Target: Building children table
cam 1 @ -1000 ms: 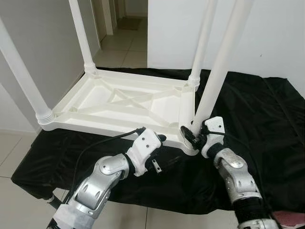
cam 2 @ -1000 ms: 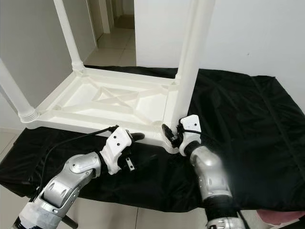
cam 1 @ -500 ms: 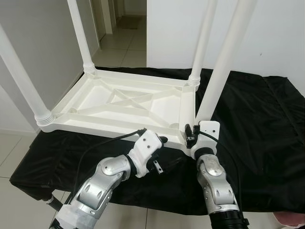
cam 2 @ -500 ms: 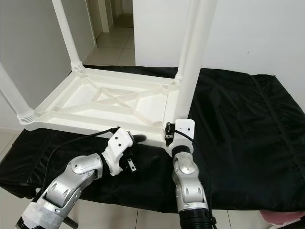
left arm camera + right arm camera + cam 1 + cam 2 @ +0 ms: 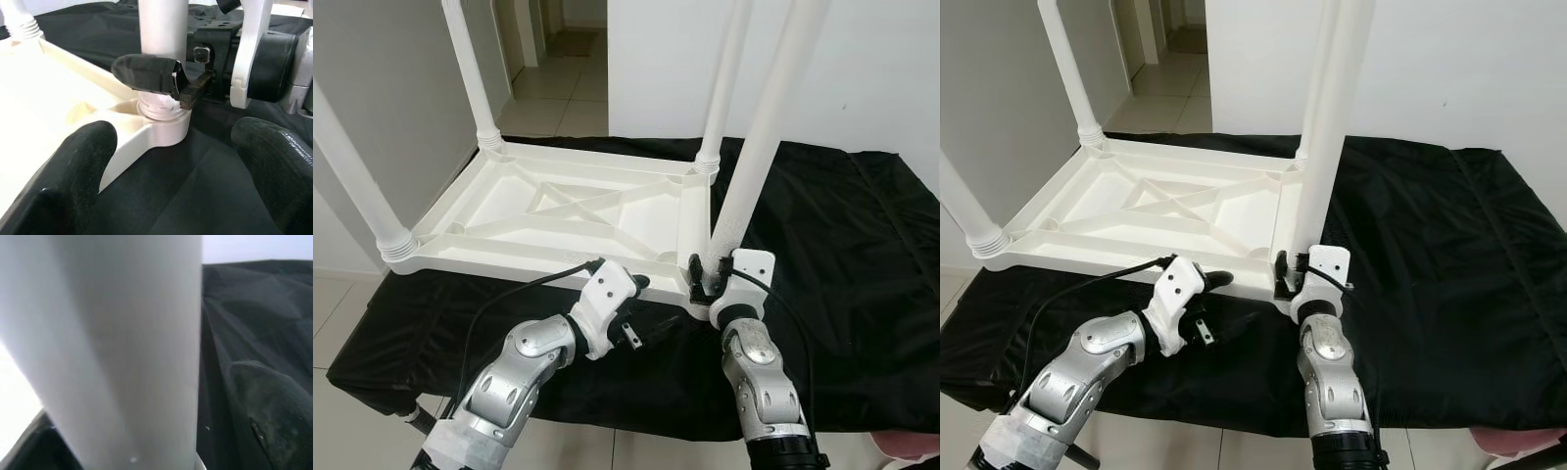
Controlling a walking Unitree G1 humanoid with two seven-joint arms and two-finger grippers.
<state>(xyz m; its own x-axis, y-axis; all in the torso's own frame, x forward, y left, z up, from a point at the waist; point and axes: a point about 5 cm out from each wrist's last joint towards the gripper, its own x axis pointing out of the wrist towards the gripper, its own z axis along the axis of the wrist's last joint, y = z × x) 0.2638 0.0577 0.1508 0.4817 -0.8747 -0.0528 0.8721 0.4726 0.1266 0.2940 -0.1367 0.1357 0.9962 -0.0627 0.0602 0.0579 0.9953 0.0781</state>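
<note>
Upturned white table (image 5: 558, 211), legs (image 5: 759, 147) skyward, long axis left-right.

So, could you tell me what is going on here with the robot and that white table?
A white plastic children's table lies upside down on a black cloth, with four legs pointing up. The right pincer is open around the base of the nearest leg, right at its corner socket, apparently seating or tightening it. The left pincer sits open beside the table's near edge, touching nothing.
</note>
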